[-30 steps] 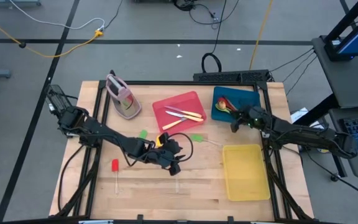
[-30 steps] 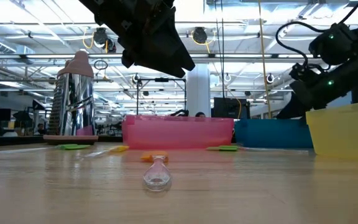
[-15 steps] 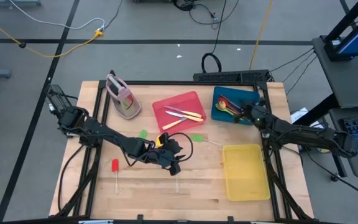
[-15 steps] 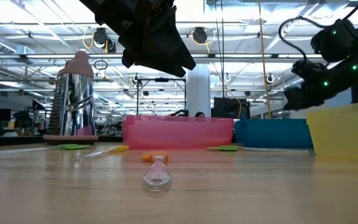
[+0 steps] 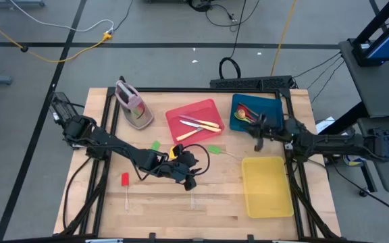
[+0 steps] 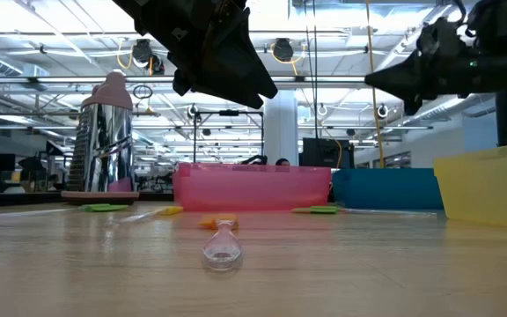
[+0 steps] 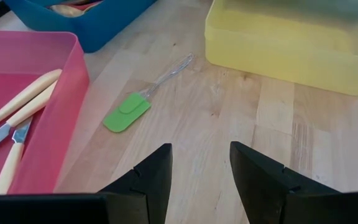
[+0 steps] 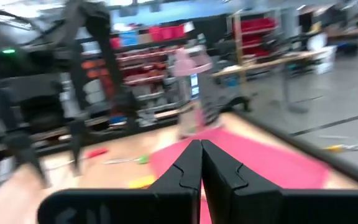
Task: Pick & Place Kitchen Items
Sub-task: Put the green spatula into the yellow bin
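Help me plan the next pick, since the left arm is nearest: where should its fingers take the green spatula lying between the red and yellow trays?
Grip the green spatula on its clear handle, near the head, coming straight down from above. It lies flat on bare wood, apart from the red tray and yellow tray, so there is room on both sides of the slim handle. The left gripper is open.

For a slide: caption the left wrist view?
Open left gripper faces a green spatula lying between red tray and yellow tray.

Overhead and table-level views share the red tray point(image 5: 196, 120); wrists close.
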